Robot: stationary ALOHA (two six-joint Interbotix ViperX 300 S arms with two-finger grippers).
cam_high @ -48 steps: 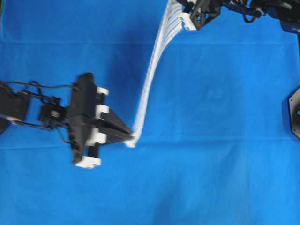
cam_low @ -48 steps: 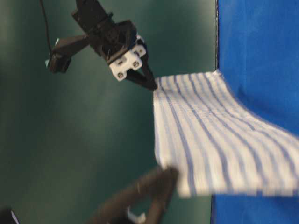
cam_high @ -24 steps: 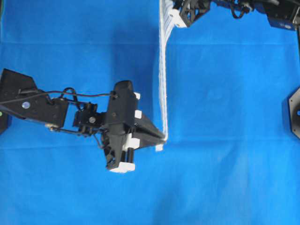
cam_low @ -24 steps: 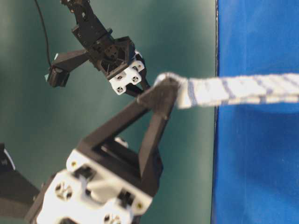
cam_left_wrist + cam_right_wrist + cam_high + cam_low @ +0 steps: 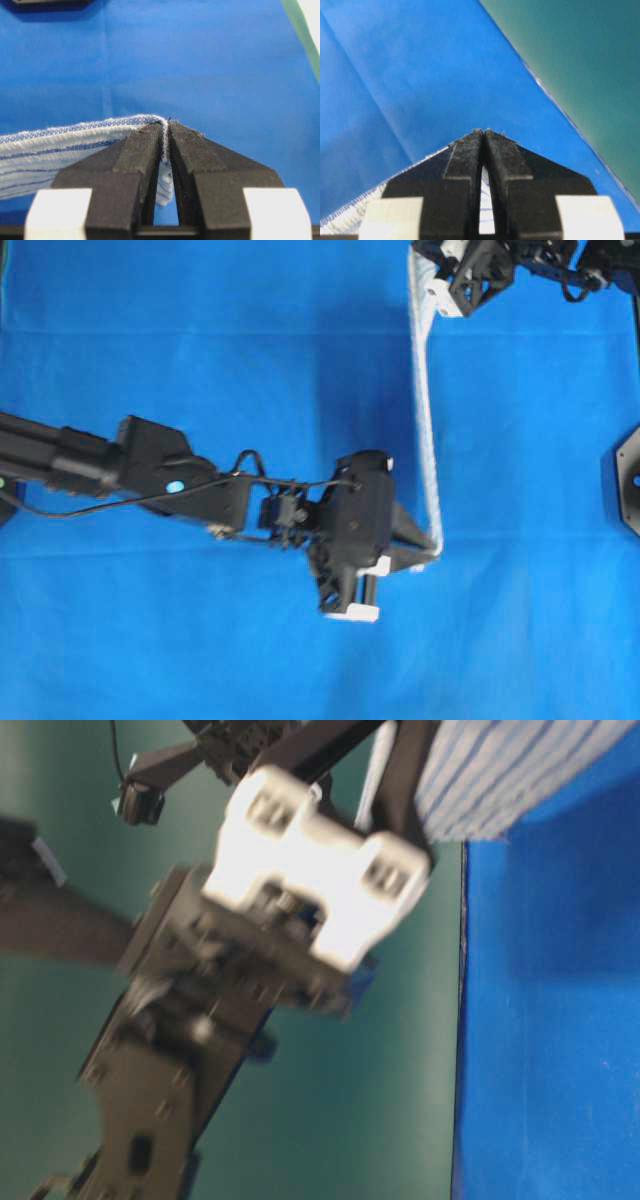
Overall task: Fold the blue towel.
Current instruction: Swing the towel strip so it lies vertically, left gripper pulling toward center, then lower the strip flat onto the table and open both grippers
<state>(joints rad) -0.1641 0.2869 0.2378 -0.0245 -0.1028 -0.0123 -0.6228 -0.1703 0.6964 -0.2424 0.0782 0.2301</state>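
The blue towel (image 5: 426,430), white with thin blue stripes, hangs in the air edge-on as a narrow strip between both grippers. My left gripper (image 5: 432,543) is shut on its near corner, the hem pinched between the black fingertips (image 5: 166,131). At the top of the overhead view my right gripper (image 5: 430,290) is shut on the far corner; striped cloth shows in the gap behind its tips (image 5: 483,132). In the table-level view the towel (image 5: 500,770) slopes up to the right behind the blurred left gripper body (image 5: 320,870).
The solid blue table cloth (image 5: 200,360) covers the whole work surface. A black mount (image 5: 630,480) sits at the right edge. Green backdrop (image 5: 400,1100) lies beyond the cloth's edge.
Both grippers have carried the towel to the right. The left arm has stretched far across the middle, and the towel is still an edge-on strip.
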